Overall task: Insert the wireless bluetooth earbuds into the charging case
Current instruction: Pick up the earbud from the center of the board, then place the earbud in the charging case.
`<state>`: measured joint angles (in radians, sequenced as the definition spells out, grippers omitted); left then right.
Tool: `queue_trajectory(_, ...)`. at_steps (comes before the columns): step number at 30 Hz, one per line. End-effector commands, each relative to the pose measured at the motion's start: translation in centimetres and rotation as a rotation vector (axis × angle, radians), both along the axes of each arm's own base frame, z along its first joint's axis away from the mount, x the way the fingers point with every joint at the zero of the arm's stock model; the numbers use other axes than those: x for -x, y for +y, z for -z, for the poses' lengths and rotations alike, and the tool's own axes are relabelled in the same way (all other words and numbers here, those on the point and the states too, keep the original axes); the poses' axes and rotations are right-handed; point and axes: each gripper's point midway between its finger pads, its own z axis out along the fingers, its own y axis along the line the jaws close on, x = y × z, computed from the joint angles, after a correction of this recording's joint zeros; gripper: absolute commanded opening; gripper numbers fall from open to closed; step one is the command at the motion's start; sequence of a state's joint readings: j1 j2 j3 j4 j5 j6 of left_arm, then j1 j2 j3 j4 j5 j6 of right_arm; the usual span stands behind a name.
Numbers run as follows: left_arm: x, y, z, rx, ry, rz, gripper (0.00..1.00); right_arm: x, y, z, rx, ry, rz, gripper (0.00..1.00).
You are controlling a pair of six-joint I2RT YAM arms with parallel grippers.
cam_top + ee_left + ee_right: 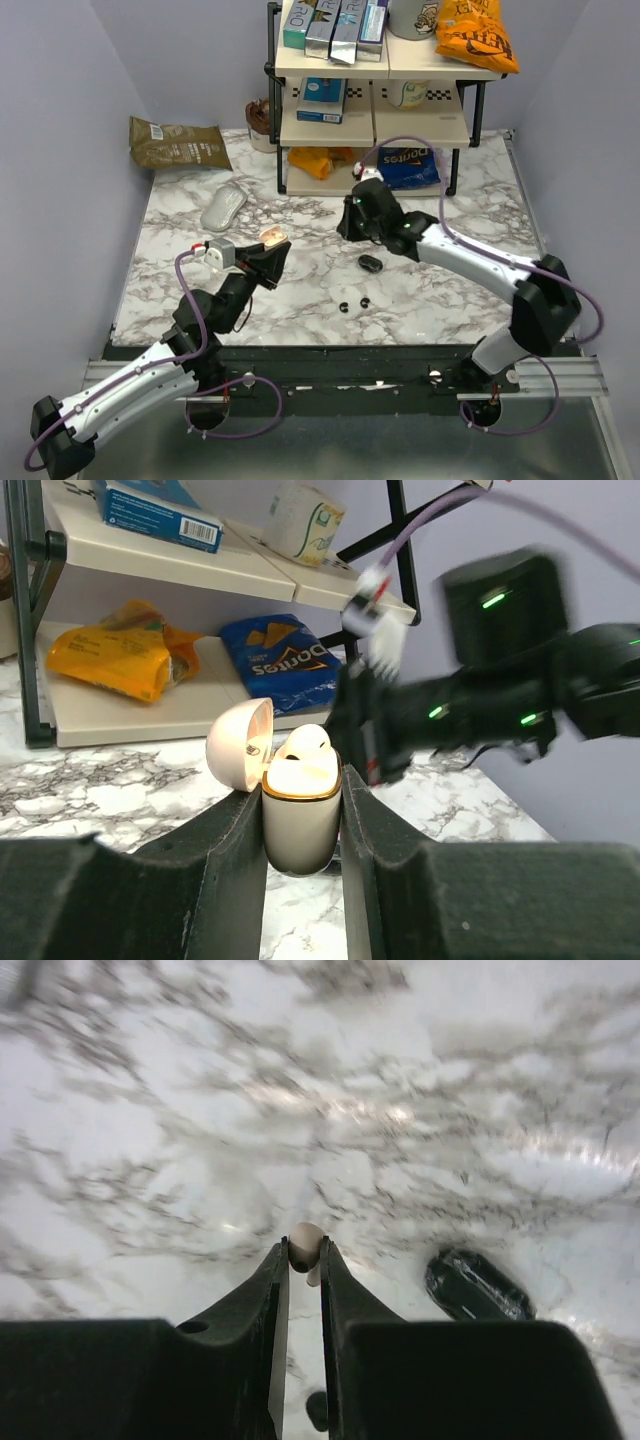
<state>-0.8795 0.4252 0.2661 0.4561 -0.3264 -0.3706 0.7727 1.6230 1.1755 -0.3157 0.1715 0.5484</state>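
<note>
My left gripper (pixel 303 802) is shut on a cream charging case (pixel 300 825), held upright above the marble table (pixel 450 290). Its lid (pixel 240 745) hangs open to the left and a white earbud (pixel 303 745) sits inside. From above the case (pixel 272 238) shows left of centre. My right gripper (pixel 304 1253) is shut on a second white earbud (pixel 305 1242), pinched at the fingertips above the table, with its stem pointing down. The right gripper (pixel 352 226) hangs to the right of the case, apart from it.
A black oval pod (pixel 370 263) and two tiny black buds (pixel 345 306) (pixel 364 300) lie on the table in front. A shelf rack (pixel 372 120) with snack bags stands at the back. A brown bag (pixel 178 142) and a grey oblong object (pixel 223 208) are at back left.
</note>
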Motion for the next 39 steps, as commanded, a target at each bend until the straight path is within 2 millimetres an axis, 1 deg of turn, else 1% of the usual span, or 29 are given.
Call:
queue_trajectory(1, -0.3, 0.1, -2.3, 0.02, -0.059, -0.022, 0.0, -0.6, 0.7, -10.0, -0.121, -0.33, -0.128, 0.01)
queue_trajectory(2, -0.3, 0.2, -2.9, 0.034, -0.076, -0.026, 0.0, -0.2, 1.0, -12.0, -0.164, -0.38, -0.15, 0.01)
queue_trajectory(3, -0.5, 0.0, -3.0, 0.02, -0.085, -0.03, 0.0, 0.2, 0.9, -12.9, -0.183, -0.406, -0.165, 0.01)
queue_trajectory(4, -0.6, -0.2, -3.2, 0.016, -0.095, -0.029, 0.0, 1.0, 0.6, -15.5, -0.217, -0.468, -0.194, 0.01)
queue_trajectory(5, -0.7, -0.5, -3.5, 0.01, -0.107, -0.026, 0.0, 1.6, 0.8, -17.1, -0.252, -0.505, -0.228, 0.01)
queue_trajectory(6, -0.8, -0.7, -4.0, -0.005, -0.127, -0.026, 0.0, 2.3, 0.9, -18.2, -0.272, -0.534, -0.252, 0.01)
queue_trajectory(7, -0.8, -0.9, -4.3, -0.01, -0.144, -0.022, 0.0, 3.2, 0.3, -20.0, -0.296, -0.58, -0.274, 0.01)
queue_trajectory(8, -0.6, -1.1, -5.3, 0.002, -0.18, -0.008, 0.0, 4.1, 0.7, -21.6, -0.342, -0.614, -0.327, 0.01)
queue_trajectory(10, -0.8, -1.7, -5.7, -0.019, -0.222, -0.001, 0.0, 5.6, 0.8, -23.5, -0.384, -0.648, -0.385, 0.01)
queue_trajectory(11, -0.5, -1.7, -6.9, 0.008, -0.264, 0.002, 0.0, 7.0, 0.8, -24.9, -0.422, -0.677, -0.438, 0.01)
queue_trajectory(12, -0.5, -2.5, -6.9, -0.009, -0.285, 0.029, 0.0, 7.7, 0.8, -25.4, -0.44, -0.689, -0.466, 0.01)
queue_trajectory(13, -0.4, -2.8, -7.2, -0.023, -0.315, 0.035, 0.0, 8.5, 0.8, -26.0, -0.465, -0.699, -0.492, 0.01)
queue_trajectory(14, 0.0, -2.7, -8.3, 0.008, -0.362, 0.039, 0.0, 9.8, 0.7, -26.8, -0.5, -0.722, -0.539, 0.01)
queue_trajectory(15, 0.1, -3.6, -8.0, -0.01, -0.382, 0.067, 0.0, 10.4, 0.7, -27.1, -0.518, -0.734, -0.56, 0.01)
queue_trajectory(16, 0.2, -3.9, -8.2, -0.009, -0.405, 0.079, 0.0, 11.0, 0.7, -27.5, -0.537, -0.747, -0.581, 0.01)
queue_trajectory(17, 0.6, -4.0, -9.1, 0.004, -0.451, 0.091, 0.0, 11.9, 0.8, -27.7, -0.562, -0.765, -0.621, 0.01)
queue_trajectory(18, 0.5, -4.8, -9.0, -0.01, -0.462, 0.112, 0.0, 12.8, 0.5, -28.4, -0.582, -0.792, -0.643, 0.01)
queue_trajectory(19, 1.0, -5.6, -9.2, -0.022, -0.494, 0.155, 0.0, 13.2, 0.4, -28.7, -0.585, -0.817, -0.659, 0.01)
queue_trajectory(20, 1.4, -5.9, -9.9, -0.012, -0.53, 0.173, 0.0, 13.7, 0.4, -29.1, -0.596, -0.839, -0.68, 0.01)
queue_trajectory(21, 1.3, -6.5, -10.0, -0.018, -0.539, 0.19, 0.0, 14.4, 0.5, -29.3, -0.6, -0.853, -0.702, 0.01)
queue_trajectory(22, 1.8, -7.2, -10.1, -0.029, -0.566, 0.229, 0.0, 14.5, 0.6, -29.5, -0.58, -0.881, -0.713, 0.01)
queue_trajectory(23, 2.0, -7.4, -10.7, -0.019, -0.592, 0.238, 0.0, 14.8, 0.7, -29.5, -0.569, -0.889, -0.726, 0.01)
queue_trajectory(24, 1.8, -7.9, -10.9, -0.025, -0.604, 0.253, 0.0, 15.4, 1.0, -29.5, -0.569, -0.902, -0.748, 0.01)
queue_trajectory(26, 2.2, -8.3, -11.6, -0.016, -0.646, 0.282, 0.0, 15.8, 0.9, -30.2, -0.567, -0.958, -0.751, 0.01)
queue_trajectory(27, 2.1, -8.8, -11.7, -0.013, -0.647, 0.296, 0.0, 16.3, 1.0, -30.4, -0.578, -0.972, -0.759, 0.01)
queue_trajectory(29, 2.3, -9.2, -12.2, -0.004, -0.67, 0.323, 0.0, 16.4, 0.9, -30.6, -0.584, -0.994, -0.755, 0.01)
queue_trajectory(31, 2.2, -9.7, -12.5, -0.003, -0.681, 0.337, 0.0, 16.6, 1.1, -30.8, -0.583, -1.001, -0.763, 0.01)
queue_trajectory(36, 2.4, -10.6, -13.0, -0.007, -0.714, 0.375, 0.0, 16.5, 1.5, -31.2, -0.587, -1.019, -0.759, 0.01)
queue_trajectory(39, 2.2, -10.8, -13.1, -0.009, -0.718, 0.374, 0.0, 16.1, 1.6, -31.6, -0.589, -1.037, -0.741, 0.01)
